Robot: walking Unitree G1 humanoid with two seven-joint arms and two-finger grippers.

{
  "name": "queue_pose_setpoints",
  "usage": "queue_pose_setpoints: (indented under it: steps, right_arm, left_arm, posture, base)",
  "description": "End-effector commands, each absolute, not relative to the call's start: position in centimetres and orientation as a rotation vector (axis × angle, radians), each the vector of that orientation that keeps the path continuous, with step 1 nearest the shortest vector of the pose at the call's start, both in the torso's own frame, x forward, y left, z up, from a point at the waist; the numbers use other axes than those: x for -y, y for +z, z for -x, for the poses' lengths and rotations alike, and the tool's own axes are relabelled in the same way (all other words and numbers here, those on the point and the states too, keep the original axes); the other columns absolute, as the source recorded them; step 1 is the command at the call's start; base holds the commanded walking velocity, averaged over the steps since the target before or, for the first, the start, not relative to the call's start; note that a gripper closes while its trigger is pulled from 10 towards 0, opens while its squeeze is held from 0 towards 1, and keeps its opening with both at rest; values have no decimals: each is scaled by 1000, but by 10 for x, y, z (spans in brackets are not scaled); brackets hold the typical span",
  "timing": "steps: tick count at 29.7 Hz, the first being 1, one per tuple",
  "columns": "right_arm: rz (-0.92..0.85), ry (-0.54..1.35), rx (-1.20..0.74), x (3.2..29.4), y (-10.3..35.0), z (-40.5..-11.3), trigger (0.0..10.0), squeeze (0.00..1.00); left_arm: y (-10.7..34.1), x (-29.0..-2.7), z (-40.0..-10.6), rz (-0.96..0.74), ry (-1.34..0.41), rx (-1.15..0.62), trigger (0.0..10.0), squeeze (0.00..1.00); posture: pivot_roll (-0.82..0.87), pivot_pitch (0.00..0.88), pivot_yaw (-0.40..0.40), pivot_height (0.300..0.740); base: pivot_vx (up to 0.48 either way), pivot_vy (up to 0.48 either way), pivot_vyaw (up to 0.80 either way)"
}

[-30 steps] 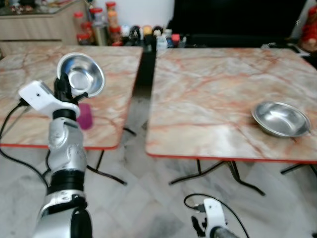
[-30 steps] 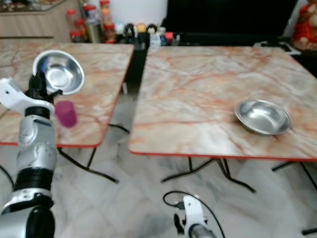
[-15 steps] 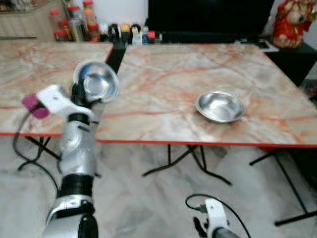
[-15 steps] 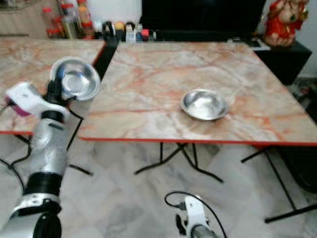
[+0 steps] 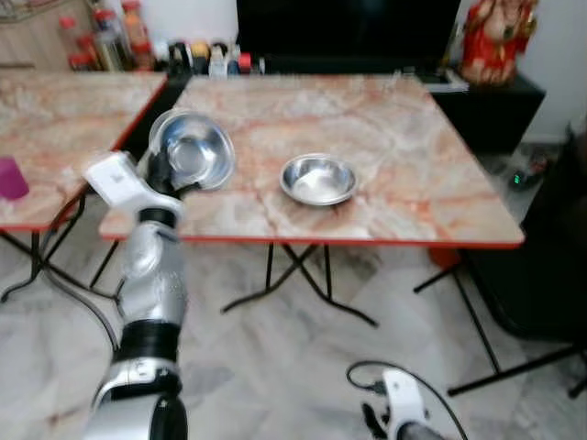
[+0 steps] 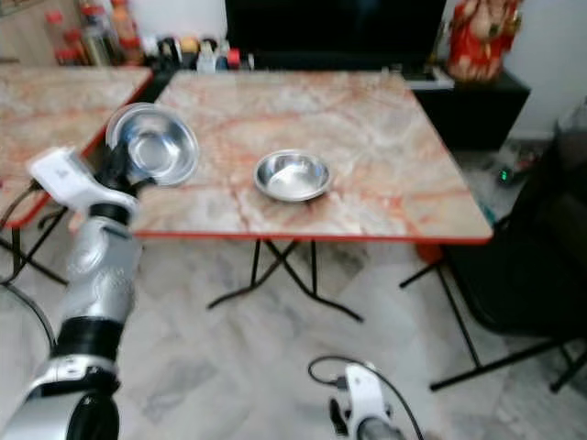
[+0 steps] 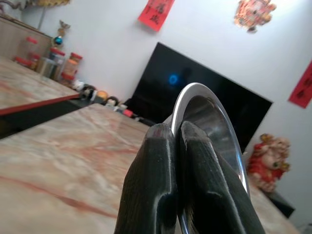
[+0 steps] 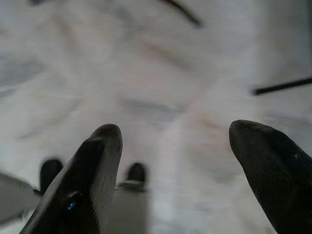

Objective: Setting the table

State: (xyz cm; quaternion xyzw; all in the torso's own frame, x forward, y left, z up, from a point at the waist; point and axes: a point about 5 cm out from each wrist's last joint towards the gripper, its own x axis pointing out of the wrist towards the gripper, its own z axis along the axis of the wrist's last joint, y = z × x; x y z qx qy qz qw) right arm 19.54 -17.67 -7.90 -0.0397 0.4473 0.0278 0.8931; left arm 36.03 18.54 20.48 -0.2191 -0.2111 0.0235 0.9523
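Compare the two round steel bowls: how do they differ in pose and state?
The held round steel bowl is tipped on edge, its rim pinched in the left end effector above the marble table. The resting round steel bowl sits upright on that table, untouched. Both are shiny, shallow and empty.

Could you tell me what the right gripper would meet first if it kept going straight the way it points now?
The right gripper, jaws open, hangs low and points down at the pale marble floor. Nothing lies between them in the wrist view, so it would likely meet the floor first, though depth is blurred.
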Motion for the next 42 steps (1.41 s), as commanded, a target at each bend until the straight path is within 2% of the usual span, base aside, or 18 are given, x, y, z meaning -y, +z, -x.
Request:
queue_pose_setpoints:
  steps: [1, 18, 42]
  right_arm:
    - [70, 76, -915, 167, -78, -198, 10000, 0]
    - [62, 72, -916, 169, -79, -196, 10000, 0]
    - [73, 77, -912, 169, -79, -196, 10000, 0]
  left_arm:
    - [209, -193, -360, 422, 61, 444, 10000, 0]
    - [200, -190, -360, 431, 55, 400, 10000, 0]
    - [196, -190, -360, 429, 60, 379, 10000, 0]
  posture:
    - [3, 0, -6, 740]
    - [-3, 0, -12, 740]
    - [1, 0, -13, 740]
  base:
    - [0, -442, 0]
    - [0, -46, 0]
    - [332, 0, 0]
